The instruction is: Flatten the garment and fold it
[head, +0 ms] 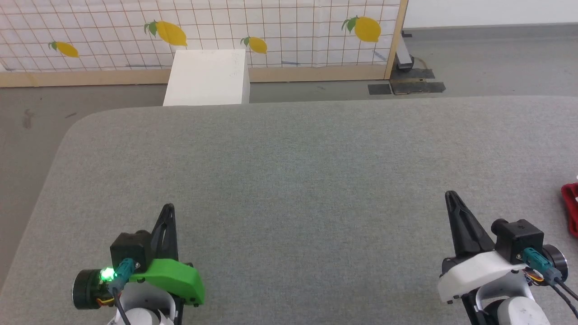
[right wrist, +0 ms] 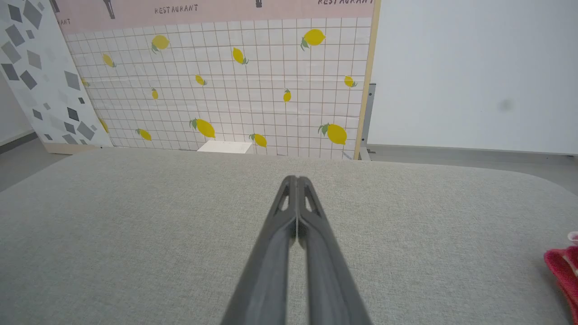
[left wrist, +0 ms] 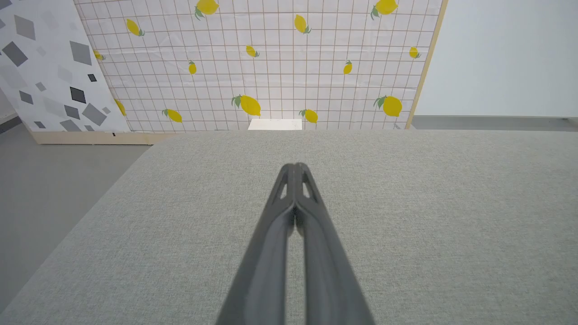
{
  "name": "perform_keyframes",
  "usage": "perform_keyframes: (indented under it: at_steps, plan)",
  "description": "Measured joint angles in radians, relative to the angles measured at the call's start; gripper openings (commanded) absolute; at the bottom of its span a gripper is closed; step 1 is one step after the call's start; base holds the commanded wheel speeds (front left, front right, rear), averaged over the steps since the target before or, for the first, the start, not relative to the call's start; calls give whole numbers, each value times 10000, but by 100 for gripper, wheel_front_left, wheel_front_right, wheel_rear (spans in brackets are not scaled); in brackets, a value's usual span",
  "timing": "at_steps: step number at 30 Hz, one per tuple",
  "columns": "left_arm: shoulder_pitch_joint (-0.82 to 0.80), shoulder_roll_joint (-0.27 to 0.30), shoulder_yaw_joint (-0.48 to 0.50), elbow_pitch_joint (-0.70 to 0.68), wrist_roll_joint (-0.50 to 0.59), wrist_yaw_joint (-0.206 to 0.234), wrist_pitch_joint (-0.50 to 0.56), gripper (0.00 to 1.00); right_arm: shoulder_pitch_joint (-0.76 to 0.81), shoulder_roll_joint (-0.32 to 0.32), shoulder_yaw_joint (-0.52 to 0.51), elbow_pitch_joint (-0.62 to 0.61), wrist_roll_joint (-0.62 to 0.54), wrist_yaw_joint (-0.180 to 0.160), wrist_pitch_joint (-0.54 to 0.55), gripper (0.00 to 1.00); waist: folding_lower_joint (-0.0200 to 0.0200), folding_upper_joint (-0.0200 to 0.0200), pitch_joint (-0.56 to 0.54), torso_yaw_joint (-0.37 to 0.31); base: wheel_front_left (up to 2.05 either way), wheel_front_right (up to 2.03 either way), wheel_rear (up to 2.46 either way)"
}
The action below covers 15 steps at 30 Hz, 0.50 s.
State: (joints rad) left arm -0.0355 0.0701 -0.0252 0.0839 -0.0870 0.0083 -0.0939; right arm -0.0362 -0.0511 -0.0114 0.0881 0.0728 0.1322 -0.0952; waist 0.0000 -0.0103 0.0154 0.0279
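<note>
Gray table (head: 289, 149) has the garment (head: 571, 212) at its right edge. The left gripper (head: 168, 208) and right gripper (head: 450, 195) are closed and empty.

Open table (head: 289, 158) is offered ahead of the left gripper (head: 168, 208) and right gripper (head: 450, 195) and between them. The way rightward is met by the garment (head: 571, 212), lying well apart at the edge. Beyond the far rim, passage is blocked by a box (head: 207, 76) and panel (head: 271, 31).

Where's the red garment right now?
The red garment lies on the grey table at the head view's far right edge, cut off by the frame, right of the right claw.
</note>
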Motion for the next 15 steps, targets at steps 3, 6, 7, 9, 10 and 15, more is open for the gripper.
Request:
perform_keyframes:
  at_steps: [3,6,7,9,10,15]
  plan:
    - [10,-6,19,-50,40,0,59,0,12,0,4,-50,-38,0,73,0,0,0,-10,-18,0,0,0]
    - [55,-12,35,-107,82,-2,125,0,22,0,10,-94,-73,0,134,0,0,0,-20,-37,0,0,0]
    - [65,-12,42,-125,82,-2,136,0,27,0,13,-105,-94,0,163,0,0,0,-24,-43,0,0,0]
    - [91,-15,54,-163,92,-2,196,0,52,0,17,-142,-119,0,174,0,0,0,-30,-55,0,0,0]
    - [98,-19,59,-180,109,-2,219,0,67,0,19,-159,-123,0,205,0,0,0,-34,-61,0,0,0]
    - [101,-36,82,-280,171,-2,309,0,121,0,29,-253,-174,0,307,0,0,0,-50,-92,0,0,0]
